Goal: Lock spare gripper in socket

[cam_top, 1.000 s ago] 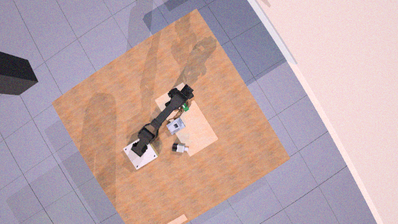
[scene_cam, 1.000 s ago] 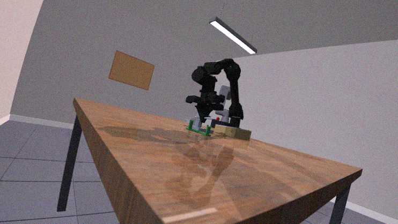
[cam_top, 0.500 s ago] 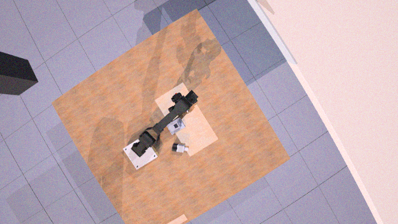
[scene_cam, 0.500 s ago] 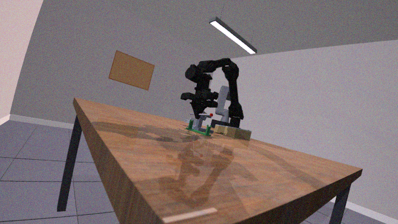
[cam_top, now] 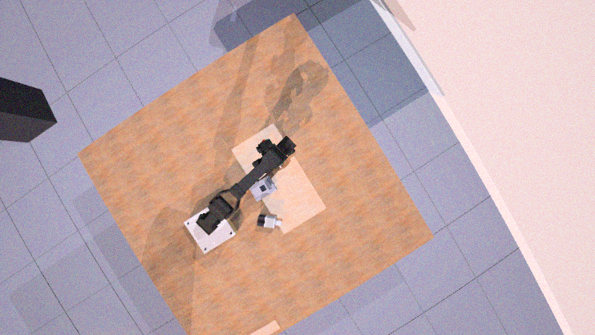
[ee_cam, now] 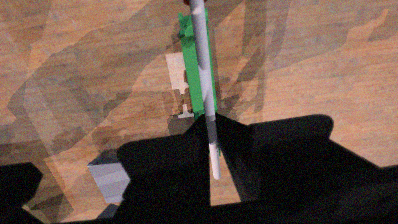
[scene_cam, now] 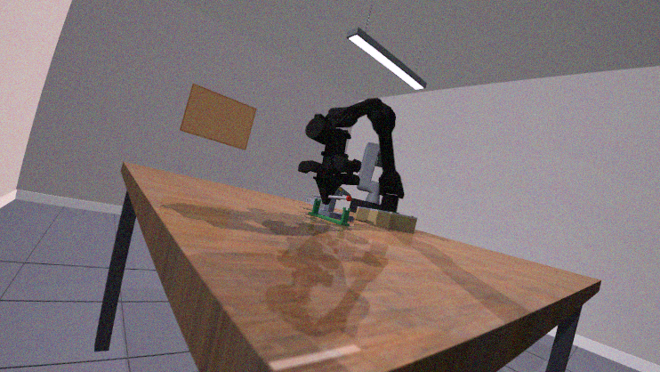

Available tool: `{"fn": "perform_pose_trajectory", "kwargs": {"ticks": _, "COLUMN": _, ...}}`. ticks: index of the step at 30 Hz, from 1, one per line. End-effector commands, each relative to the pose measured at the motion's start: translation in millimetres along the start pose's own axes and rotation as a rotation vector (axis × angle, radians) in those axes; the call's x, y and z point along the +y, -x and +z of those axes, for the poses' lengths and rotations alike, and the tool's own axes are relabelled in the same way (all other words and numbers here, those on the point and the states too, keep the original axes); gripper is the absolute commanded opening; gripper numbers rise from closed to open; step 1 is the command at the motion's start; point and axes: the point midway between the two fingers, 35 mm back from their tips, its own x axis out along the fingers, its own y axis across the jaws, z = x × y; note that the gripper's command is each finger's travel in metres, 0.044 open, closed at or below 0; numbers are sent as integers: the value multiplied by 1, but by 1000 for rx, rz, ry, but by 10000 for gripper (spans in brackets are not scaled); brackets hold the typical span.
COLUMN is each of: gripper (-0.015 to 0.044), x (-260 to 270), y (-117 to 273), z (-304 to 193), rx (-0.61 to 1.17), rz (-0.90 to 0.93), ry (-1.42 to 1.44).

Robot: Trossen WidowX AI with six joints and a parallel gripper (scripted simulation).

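My gripper (cam_top: 266, 147) (scene_cam: 330, 196) (ee_cam: 208, 117) is shut on the lock pin (scene_cam: 337, 197) (ee_cam: 202, 55), a thin white rod with a red head (cam_top: 263, 143) (scene_cam: 349, 198). The pin lies level, a little above a green holder (scene_cam: 328, 218) (ee_cam: 192, 75) at the far end of the pale board (cam_top: 301, 195). The grey mount with its socket (cam_top: 263, 189) (scene_cam: 369, 171) stands on the board beside my forearm. The spare gripper (cam_top: 268, 221), dark at one end and white at the other, lies on its side at the board's near edge, apart from the mount.
My arm's white base plate (cam_top: 216, 241) sits on the wooden table (cam_top: 354, 216) (scene_cam: 415, 286). A grey block (ee_cam: 107, 177) shows at the lower left of the wrist view. A dark box (cam_top: 20, 110) stands on the floor far to the left.
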Motion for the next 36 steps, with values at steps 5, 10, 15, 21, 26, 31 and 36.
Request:
{"fn": "perform_pose_trajectory", "kwargs": {"ticks": 5, "gripper": 0, "x": 1, "y": -13, "z": -2, "rx": 0, "rz": 0, "ry": 7}}
{"fn": "perform_pose_trajectory", "kwargs": {"ticks": 10, "gripper": 0, "x": 1, "y": -19, "z": -2, "rx": -1, "rz": -3, "ry": 6}}
{"fn": "perform_pose_trajectory", "kwargs": {"ticks": 15, "gripper": 0, "x": 2, "y": -21, "z": -3, "rx": -1, "rz": -4, "ry": 7}}
{"fn": "perform_pose_trajectory", "kwargs": {"ticks": 21, "gripper": 0, "x": 2, "y": -22, "z": -3, "rx": -1, "rz": -5, "ry": 7}}
{"fn": "perform_pose_trajectory", "kwargs": {"ticks": 26, "gripper": 0, "x": 2, "y": -22, "z": -3, "rx": -1, "rz": -5, "ry": 7}}
{"fn": "perform_pose_trajectory", "kwargs": {"ticks": 31, "gripper": 0, "x": 2, "y": -22, "z": -3, "rx": -1, "rz": -5, "ry": 7}}
{"fn": "perform_pose_trajectory", "kwargs": {"ticks": 36, "gripper": 0, "x": 2, "y": -22, "z": -3, "rx": -1, "rz": -5, "ry": 7}}
